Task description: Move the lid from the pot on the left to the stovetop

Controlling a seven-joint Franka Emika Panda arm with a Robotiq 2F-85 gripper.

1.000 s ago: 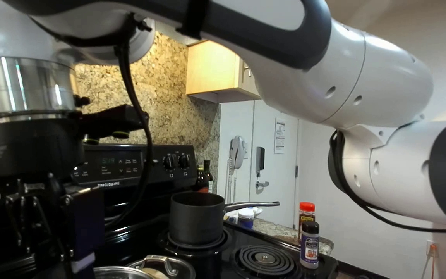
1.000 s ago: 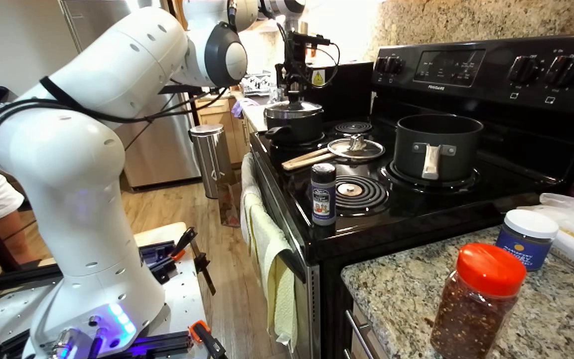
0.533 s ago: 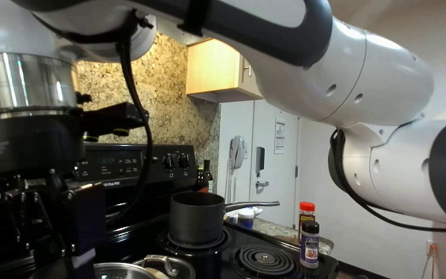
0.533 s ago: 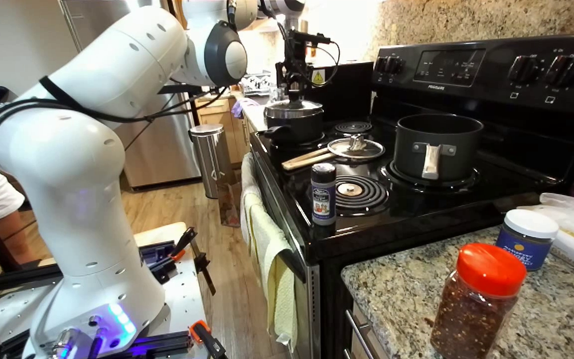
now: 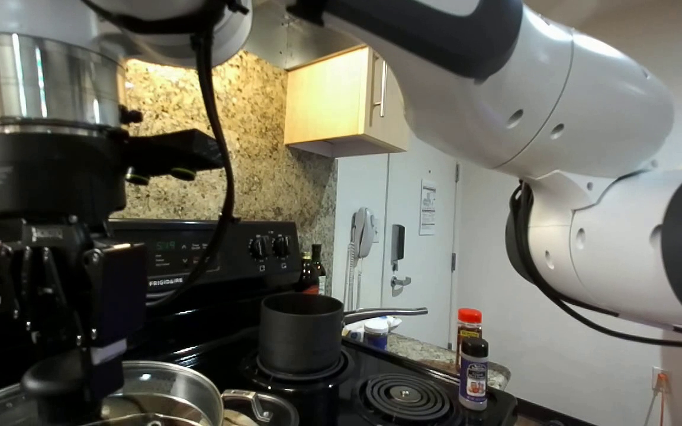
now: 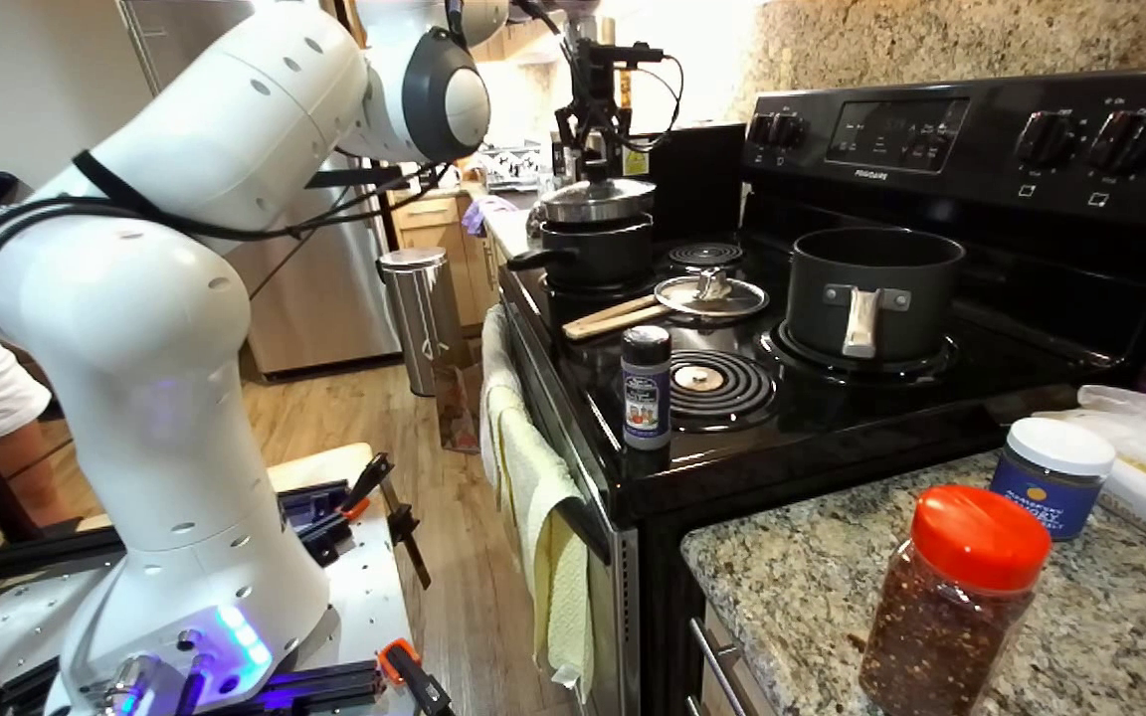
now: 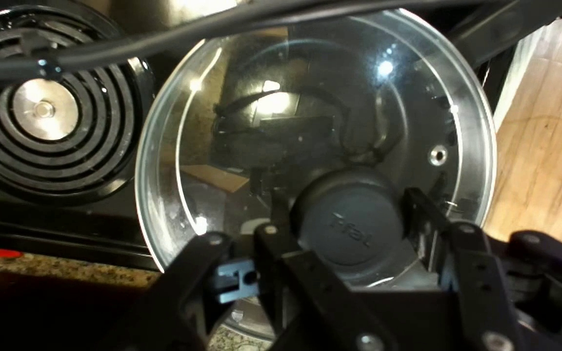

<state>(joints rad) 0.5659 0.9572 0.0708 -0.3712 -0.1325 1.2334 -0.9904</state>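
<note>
The lid is a round clear-glass lid with a shiny metal rim and a dark knob; it shows in both exterior views (image 5: 169,381) (image 6: 573,206) and fills the wrist view (image 7: 281,141). My gripper (image 7: 347,214) is shut on its knob, one finger on each side; the gripper also shows in both exterior views (image 5: 74,378) (image 6: 596,171). The lid hangs roughly level, slightly above the dark pot (image 6: 598,257) on the left, with a small gap to its rim. The stovetop (image 6: 782,418) is black with coil burners, and one coil shows beside the lid in the wrist view.
A dark grey pot (image 6: 876,298) stands on the back right burner. A smaller glass lid (image 6: 712,295) and a wooden utensil (image 6: 613,318) lie mid-stovetop. A spice bottle (image 6: 646,388) stands at the front edge. A back panel (image 6: 896,139) rises behind.
My gripper has risen with the lid in it. The lid has come up off the pot, and the pot's rim now shows below it.
</note>
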